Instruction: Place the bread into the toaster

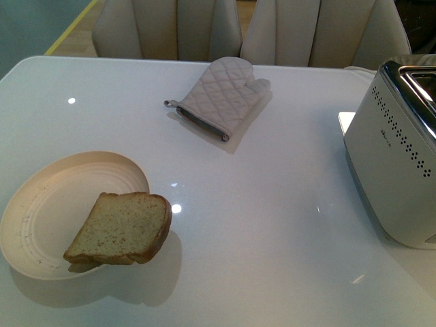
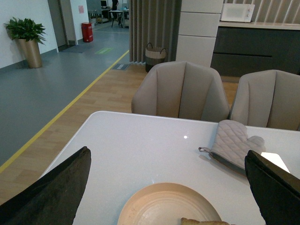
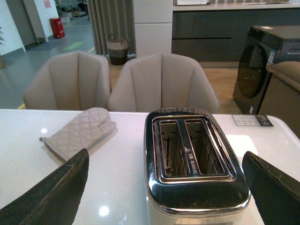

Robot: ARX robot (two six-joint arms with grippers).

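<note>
The bread (image 1: 122,228), a tan speckled slice with a brown crust, lies on the right side of a cream plate (image 1: 41,204) at the table's front left, overhanging its rim. Only its top edge shows in the left wrist view (image 2: 204,221). The white toaster (image 1: 398,170) with a chrome top stands at the right edge; its two empty slots show in the right wrist view (image 3: 194,154). My left gripper (image 2: 168,197) is open above the plate (image 2: 159,206). My right gripper (image 3: 164,194) is open with the toaster below its fingers. Neither arm shows in the front view.
A grey quilted oven mitt (image 1: 221,95) lies at the back middle of the white table (image 1: 272,225); it also shows in the left wrist view (image 2: 232,143) and right wrist view (image 3: 79,131). Beige chairs (image 1: 170,27) stand behind the table's far edge.
</note>
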